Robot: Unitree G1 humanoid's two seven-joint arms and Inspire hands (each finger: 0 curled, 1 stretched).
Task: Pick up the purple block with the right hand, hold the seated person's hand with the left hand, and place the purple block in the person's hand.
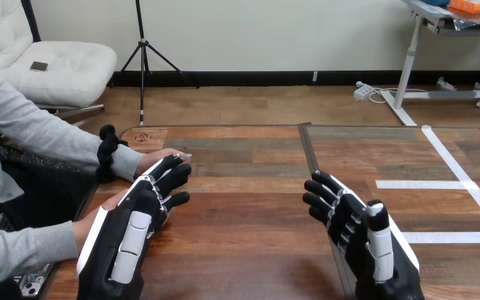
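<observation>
My right hand hovers open and empty over the surface, my left hand rests loose-fingered against the person's farther hand; I can't tell where the block is, so next I must find it.

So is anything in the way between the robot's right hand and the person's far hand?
Nothing stands on the table between the right hand and the person's far hand. But the left hand reaches over that hand's near side, covering part of it.

Black-and-white left hand, brown plank-patterned table.
</observation>
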